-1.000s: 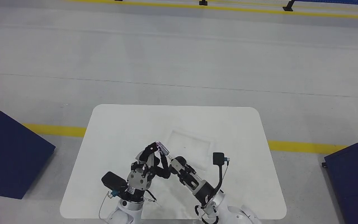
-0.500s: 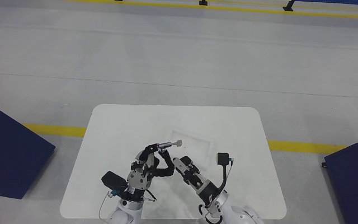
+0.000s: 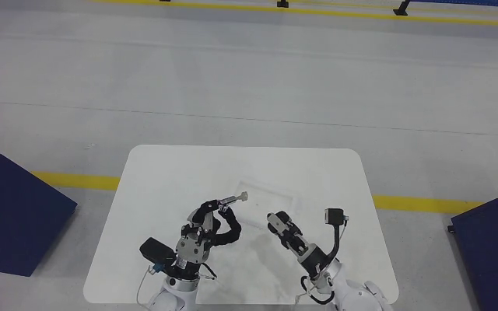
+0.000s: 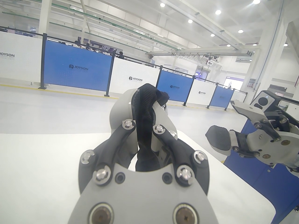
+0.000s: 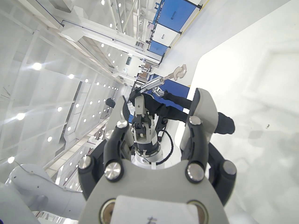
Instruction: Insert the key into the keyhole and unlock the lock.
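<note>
We judge the insertion as good as done and the turning not yet begun. Our left gripper (image 3: pixel 221 207) is pressed together on the lock (image 5: pixel 151 84) and holds it up above the table (image 3: pixel 311 171), near the robot's side of it. The key (image 5: pixel 179 71) stands in the lock's free end with its head sticking out, pointing mainly to the robot's right. We cannot tell how deep the blade sits. Our right gripper (image 3: pixel 274 221) is spread wide with nothing in it. It hangs near the key but apart from it, out toward the robot's right.

The next move, as we see it, calls for the right gripper to line up with the key's head, pinch it flat and twist about the key's axis. Meanwhile the left gripper must hold the lock firm so that it does not spin along.

We count one key, one lock, one table and two grippers.
</note>
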You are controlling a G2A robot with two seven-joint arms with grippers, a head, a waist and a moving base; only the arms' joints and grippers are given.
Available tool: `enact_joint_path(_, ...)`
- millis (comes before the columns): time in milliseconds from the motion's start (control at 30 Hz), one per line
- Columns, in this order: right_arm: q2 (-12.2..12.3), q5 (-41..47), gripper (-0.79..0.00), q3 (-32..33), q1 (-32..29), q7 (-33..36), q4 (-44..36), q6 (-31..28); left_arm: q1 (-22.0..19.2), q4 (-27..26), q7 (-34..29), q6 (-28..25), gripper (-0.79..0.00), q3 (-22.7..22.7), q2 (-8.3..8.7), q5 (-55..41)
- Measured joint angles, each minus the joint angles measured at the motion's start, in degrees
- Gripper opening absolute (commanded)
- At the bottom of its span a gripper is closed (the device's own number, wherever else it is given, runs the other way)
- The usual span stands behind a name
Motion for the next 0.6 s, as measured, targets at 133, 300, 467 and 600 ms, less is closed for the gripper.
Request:
enact_joint_path(133, 0.4, 3.8, -0.129, 2.8, -0.2, 4.0, 0.9, -2.1, 0.0, 0.0, 0.7, -2.3, -0.785, 0.0, -0.06, -0.9)
enact_joint_path(300, 1.2, 10.0, 0.0, 6.9, 1.3, 13.2, 3.9, -4.6, -0.1, 0.0, 1.6, -5.3, -0.785, 0.1, -0.22, -3.8)
enact_joint_path(467, 1.5, 11.5, 0.0, 7.8, 1.9, 17.1, 4.8, -5.3, -0.4, 0.2, 2.7, -9.1, -0.785, 0.4, -0.31, -5.2)
enact_joint_path(600, 1.4, 11.5, 0.0, 7.7, 1.8, 16.9, 4.8, -5.3, -0.7, 0.5, 3.1, -11.9, -0.785, 0.7, -0.4, -6.3)
